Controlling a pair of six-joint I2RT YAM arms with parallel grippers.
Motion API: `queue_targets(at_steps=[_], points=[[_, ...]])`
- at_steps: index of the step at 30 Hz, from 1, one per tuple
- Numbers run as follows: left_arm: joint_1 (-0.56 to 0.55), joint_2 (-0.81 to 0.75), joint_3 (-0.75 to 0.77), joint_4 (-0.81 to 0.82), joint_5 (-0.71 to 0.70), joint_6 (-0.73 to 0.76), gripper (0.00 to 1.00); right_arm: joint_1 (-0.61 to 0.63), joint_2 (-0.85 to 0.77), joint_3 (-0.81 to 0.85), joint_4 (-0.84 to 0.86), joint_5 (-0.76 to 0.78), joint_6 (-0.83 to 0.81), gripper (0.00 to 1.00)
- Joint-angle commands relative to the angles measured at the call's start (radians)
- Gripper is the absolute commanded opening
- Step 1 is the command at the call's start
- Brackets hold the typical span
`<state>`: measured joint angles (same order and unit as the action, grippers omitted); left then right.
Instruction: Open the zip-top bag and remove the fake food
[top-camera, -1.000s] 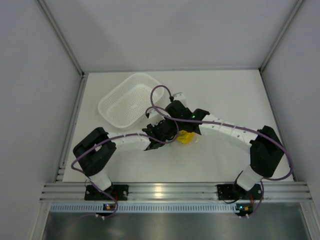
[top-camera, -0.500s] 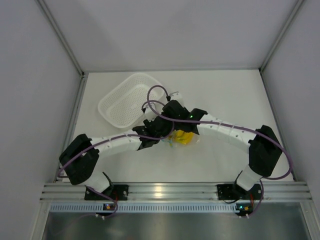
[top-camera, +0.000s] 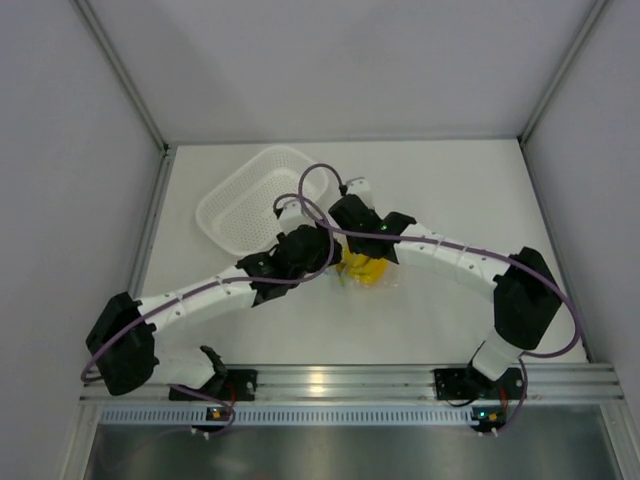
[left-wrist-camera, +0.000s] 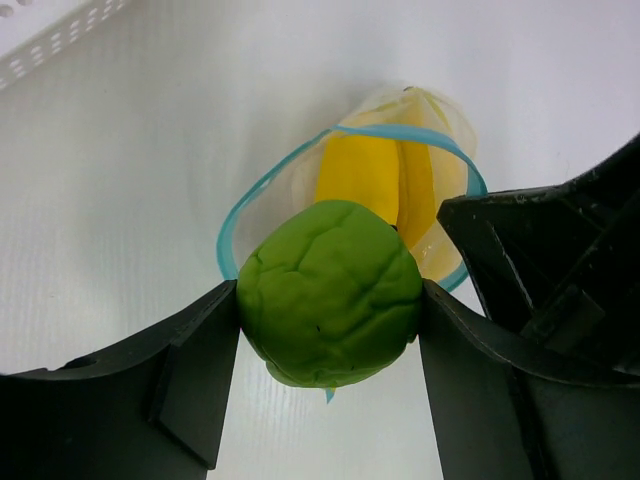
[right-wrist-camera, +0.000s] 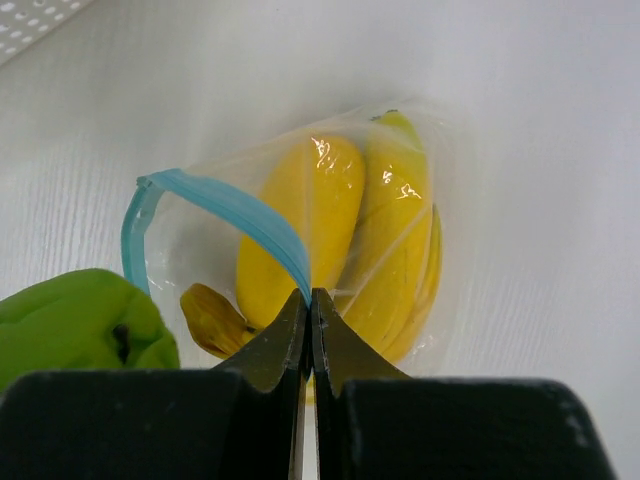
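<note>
The zip-top bag (right-wrist-camera: 400, 170) lies open on the white table, its light blue zip strip (right-wrist-camera: 235, 210) forming a loop. My right gripper (right-wrist-camera: 310, 296) is shut on the strip's edge. The yellow banana bunch (right-wrist-camera: 390, 240) and a yellow-orange fruit (right-wrist-camera: 212, 318) are inside the bag. My left gripper (left-wrist-camera: 330, 300) is shut on the small green ball-like fruit (left-wrist-camera: 330, 292), holding it just outside the bag's mouth (left-wrist-camera: 350, 160). In the top view both grippers meet over the bag (top-camera: 362, 268) at the table's middle.
The white perforated basket (top-camera: 250, 205) stands at the back left, close behind my left gripper. Its rim shows in the corner of the left wrist view (left-wrist-camera: 50, 45). White walls enclose the table.
My left arm has stretched out and its gripper has risen. My right gripper has stayed over the bag.
</note>
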<state>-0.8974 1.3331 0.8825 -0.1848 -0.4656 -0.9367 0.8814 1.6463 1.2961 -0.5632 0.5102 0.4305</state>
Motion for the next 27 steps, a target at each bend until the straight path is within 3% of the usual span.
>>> queue_targets(at_steps=[1,9,17,21,26,27], points=[[0.023,-0.064,-0.011,-0.022,0.024,0.058,0.0,-0.028,-0.005,0.038,0.039,0.027,0.011,0.0],[0.152,-0.103,0.05,-0.137,-0.059,0.116,0.0,-0.068,-0.036,0.028,0.046,0.004,0.008,0.0],[0.388,0.057,0.211,-0.199,-0.123,0.196,0.0,-0.073,-0.059,-0.004,0.069,-0.068,0.011,0.0],[0.483,0.179,0.315,-0.197,-0.082,0.225,0.0,-0.071,-0.065,-0.012,0.075,-0.09,0.01,0.0],[0.577,0.343,0.432,-0.199,-0.045,0.28,0.14,-0.073,-0.079,-0.032,0.103,-0.15,-0.003,0.0],[0.587,0.391,0.472,-0.199,-0.016,0.291,0.25,-0.073,-0.075,-0.029,0.102,-0.154,-0.001,0.0]])
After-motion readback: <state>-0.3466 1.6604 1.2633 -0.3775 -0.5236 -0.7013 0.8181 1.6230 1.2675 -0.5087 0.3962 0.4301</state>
